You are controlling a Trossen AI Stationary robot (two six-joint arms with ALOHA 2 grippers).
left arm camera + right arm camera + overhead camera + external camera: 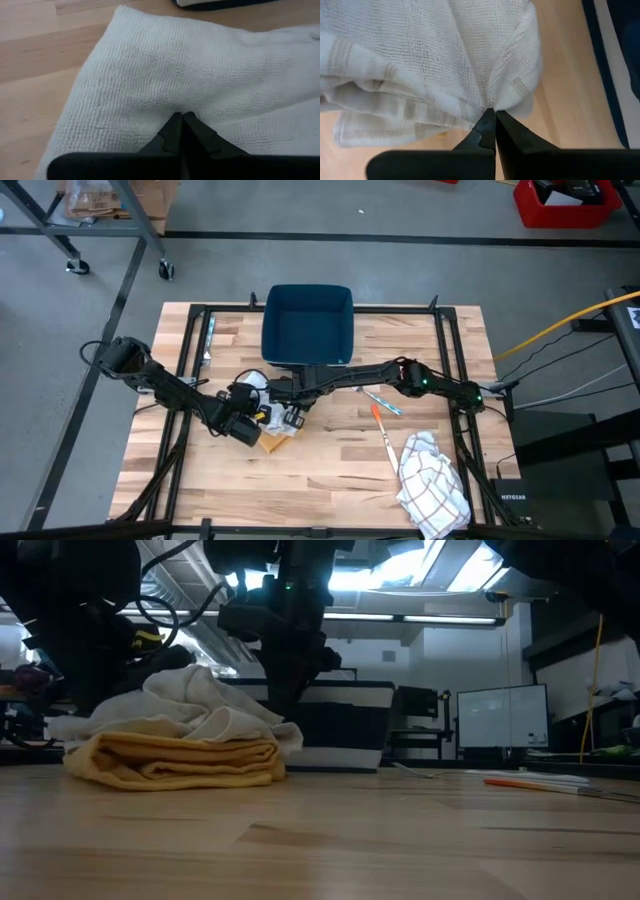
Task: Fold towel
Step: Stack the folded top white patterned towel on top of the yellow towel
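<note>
Both grippers were pinched shut on the towel [262,408], which lay bunched near the middle of the table [330,470], just in front of the blue bin [306,326]. The left gripper [182,116] had its fingertips closed on a fold of plain white weave, close to one edge of the cloth. The right gripper [495,111] gripped a gathered corner with tan stripes, the fabric fanning out from the fingertips.

In the low view the towel sat as a heap: a flat yellowish layer beneath, crumpled white cloth above.

The step in hand looked like taking hold of two points before spreading or folding. To do it well, the two grips should sit on neighbouring corners or on one edge; here the left seemed to hold mid-cloth rather than a corner, so the lift might leave the towel hanging unevenly. Raising both together and drawing them apart until the cloth hung taut would show whether the edge was true.

A second, checked cloth [432,483] lay well apart near the table's front right, beside an orange-handled utensil [382,423].
</note>
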